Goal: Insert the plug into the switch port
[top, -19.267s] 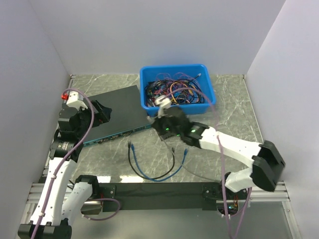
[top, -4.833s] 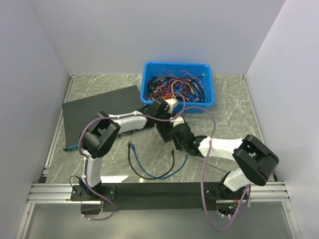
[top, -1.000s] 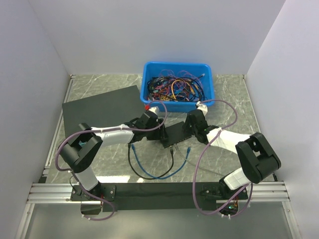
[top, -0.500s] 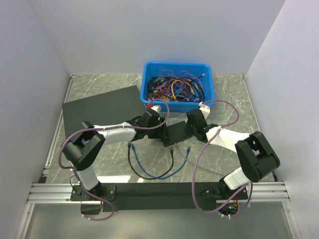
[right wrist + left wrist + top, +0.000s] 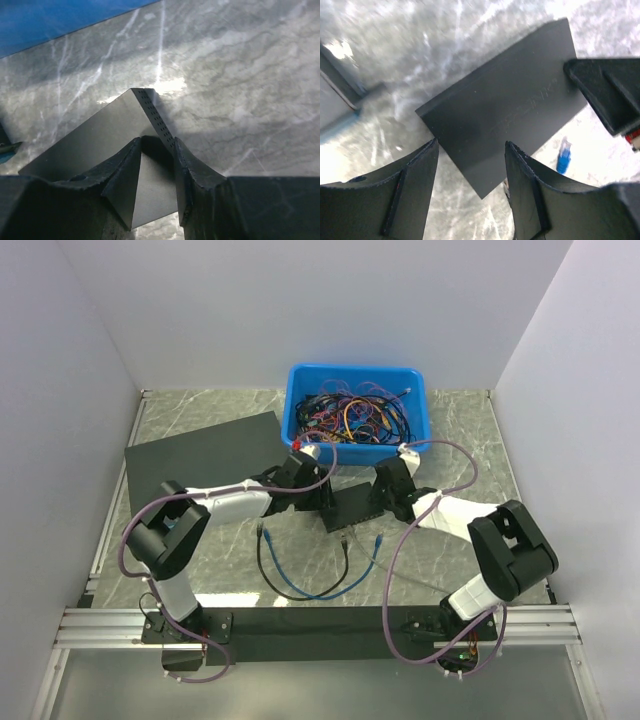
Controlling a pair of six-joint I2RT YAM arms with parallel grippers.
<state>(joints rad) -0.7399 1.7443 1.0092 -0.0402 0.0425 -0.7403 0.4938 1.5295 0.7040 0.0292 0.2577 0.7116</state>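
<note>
A bin (image 5: 352,454) at the tabletop (image 5: 460,440) far edge; small box (image 5: 352,508) before it, loose cables (image 5: 300,592) nearer still, big unit (image 5: 200,455) leftward.

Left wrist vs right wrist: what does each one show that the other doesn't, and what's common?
Left wrist only: the plug, lying on the table beside the small black box, and a fingertip of the right gripper at the box's far corner.
Right wrist only: the box's perforated side and, clearly, the blue bin's wall. A blurred shape at the left wrist's left edge can't be named.
Both: that box flat on the marble table, one corner between that arm's own fingers.
</note>
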